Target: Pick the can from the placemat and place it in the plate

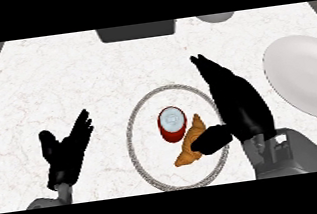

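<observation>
Place: it looked like a kitchen.
Surface: a white marbled counter (75, 69) with faint reddish veins filled the view.
Tableware: a white plate (308, 76) lay at the right; a round placemat (138, 132) held a croissant (190, 142).
Back edge: a dark object (137, 30), perhaps an appliance.

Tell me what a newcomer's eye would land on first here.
The red can stands out at the middle of the round placemat, with a croissant right beside it. The right hand lies open along the placemat's right side. A big white plate sits at the counter's right edge.
</observation>
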